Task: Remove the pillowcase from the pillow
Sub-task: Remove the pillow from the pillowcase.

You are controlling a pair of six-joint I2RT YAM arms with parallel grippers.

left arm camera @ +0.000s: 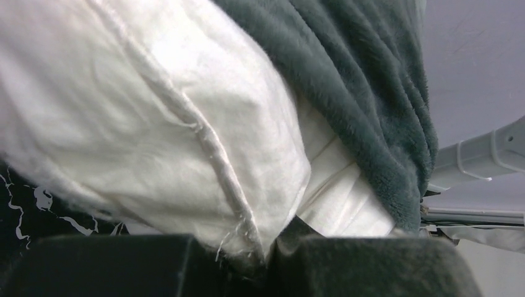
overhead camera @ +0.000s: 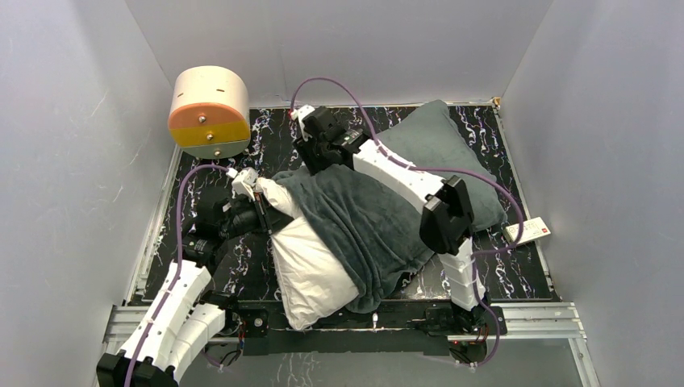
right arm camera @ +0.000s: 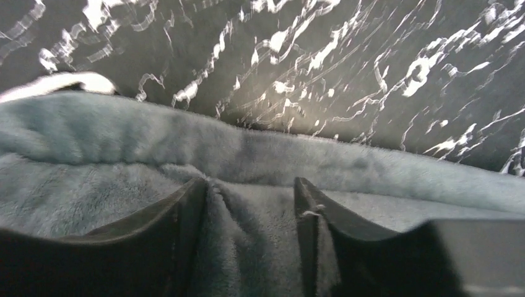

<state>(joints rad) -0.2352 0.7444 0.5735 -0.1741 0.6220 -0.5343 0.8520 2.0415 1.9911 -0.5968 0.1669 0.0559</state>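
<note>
The pillowcase (overhead camera: 379, 218), dark grey-green face up, covers most of the pillow (overhead camera: 310, 274). The pillow's bare white end bulges out just ahead of the left gripper (left arm camera: 266, 257), and the cover's slack spreads beneath and to the right of the right gripper (right arm camera: 247, 213). By my reading the step in hand is the peel: 1 arm anchors the cushion while the other takes hold of the cover. The left gripper is clamped on the pillow's seamed corner. The right gripper's 2 fingers (right arm camera: 179, 216) stand apart with a ridge of plush between them, not visibly pinched. The next move calls for those jaws to close on cover alone, then draw it away from the left gripper while that one holds. Only the overhead view shows how much pillow is bare. Only the left wrist view shows the seam caught at the fingertips, with the plush hem just beyond. Only the right wrist view shows the spread fingers, and the marbled table (right arm camera: 371, 62) ahead of them.
</note>
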